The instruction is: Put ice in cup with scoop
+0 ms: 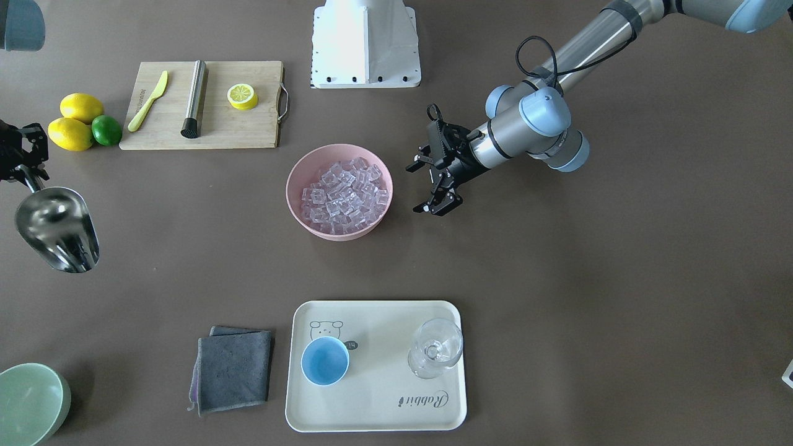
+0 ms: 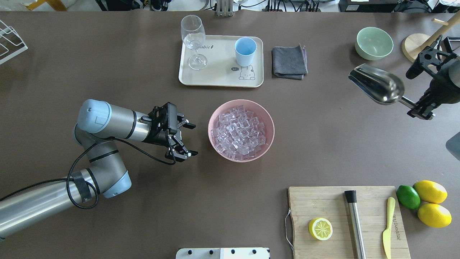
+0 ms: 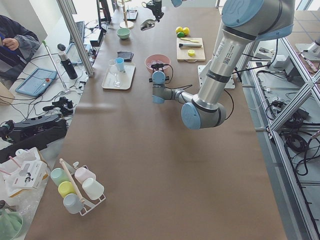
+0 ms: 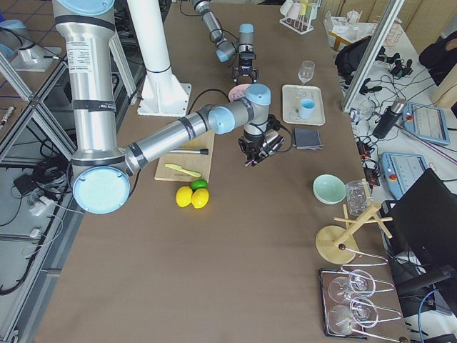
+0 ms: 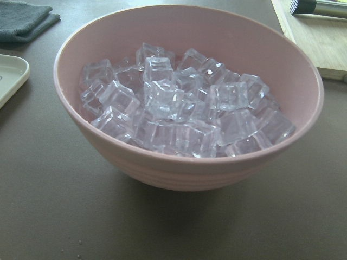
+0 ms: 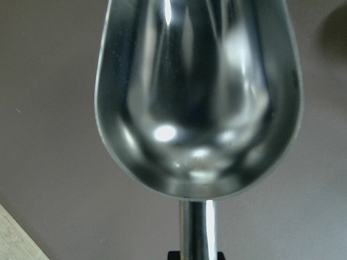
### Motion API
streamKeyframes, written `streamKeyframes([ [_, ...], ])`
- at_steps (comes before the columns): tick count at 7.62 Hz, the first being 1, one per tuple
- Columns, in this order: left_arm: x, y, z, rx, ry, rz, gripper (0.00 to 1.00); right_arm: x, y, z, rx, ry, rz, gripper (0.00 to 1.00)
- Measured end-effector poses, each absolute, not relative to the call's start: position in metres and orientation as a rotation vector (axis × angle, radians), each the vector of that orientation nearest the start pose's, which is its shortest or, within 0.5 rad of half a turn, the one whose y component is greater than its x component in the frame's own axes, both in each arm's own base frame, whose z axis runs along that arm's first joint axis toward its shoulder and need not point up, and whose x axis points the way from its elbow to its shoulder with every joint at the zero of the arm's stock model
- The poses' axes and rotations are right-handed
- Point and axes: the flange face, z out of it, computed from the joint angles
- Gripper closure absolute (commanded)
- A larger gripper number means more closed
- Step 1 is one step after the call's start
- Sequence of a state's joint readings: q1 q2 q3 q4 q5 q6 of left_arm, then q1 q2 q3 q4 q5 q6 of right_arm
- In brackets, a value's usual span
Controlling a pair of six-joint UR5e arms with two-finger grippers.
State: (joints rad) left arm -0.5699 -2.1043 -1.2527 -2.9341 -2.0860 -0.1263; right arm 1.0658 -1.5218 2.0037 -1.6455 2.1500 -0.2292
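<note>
The ice [image 2: 239, 131] fills a pink bowl [image 2: 215, 114] at the table's middle; it also shows in the left wrist view [image 5: 179, 108]. The light-blue cup [image 2: 245, 51] stands empty on a cream tray [image 2: 219, 77], beside a clear stemmed glass [image 2: 194, 39]. My right gripper [image 2: 417, 108] is shut on the handle of the steel scoop [image 2: 377, 84] and holds it in the air far to the bowl's right. The scoop's trough [image 6: 198, 97] is empty. My left gripper [image 2: 192, 139] is open and empty, just left of the bowl, pointing at it.
A grey cloth [image 2: 288, 61] lies right of the tray. A pale green bowl [image 2: 373, 43] and a wooden stand [image 2: 417, 45] are beyond the scoop. A cutting board [image 2: 334, 201] with a lemon half, a steel rod and a yellow knife lies near right, with lemons and a lime [image 2: 427, 201] beside it.
</note>
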Motion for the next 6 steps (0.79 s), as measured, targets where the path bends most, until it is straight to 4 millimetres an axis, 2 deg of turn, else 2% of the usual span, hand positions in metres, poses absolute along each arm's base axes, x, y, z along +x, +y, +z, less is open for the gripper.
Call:
streamKeyframes([
  [1,0.537,-0.444,0.347,1.165,1.241,1.057,0.02,-0.176,-0.467,0.424,0.380,-0.590,-0.950,1.00],
  [2,0.549,-0.447,0.342,1.174,1.241,1.042,0.02,-0.181,-0.464,0.394,0.411,-0.536,-1.069,1.00],
  [4,0.571,-0.442,0.327,1.192,1.239,1.025,0.02,-0.195,-0.461,0.322,0.382,-0.410,-1.263,1.00],
  [5,0.577,-0.441,0.324,1.196,1.238,1.020,0.02,-0.207,-0.462,0.298,0.344,-0.366,-1.335,1.00],
  [6,0.580,-0.440,0.322,1.200,1.231,1.011,0.02,-0.221,-0.465,0.286,0.297,-0.335,-1.390,1.00],
])
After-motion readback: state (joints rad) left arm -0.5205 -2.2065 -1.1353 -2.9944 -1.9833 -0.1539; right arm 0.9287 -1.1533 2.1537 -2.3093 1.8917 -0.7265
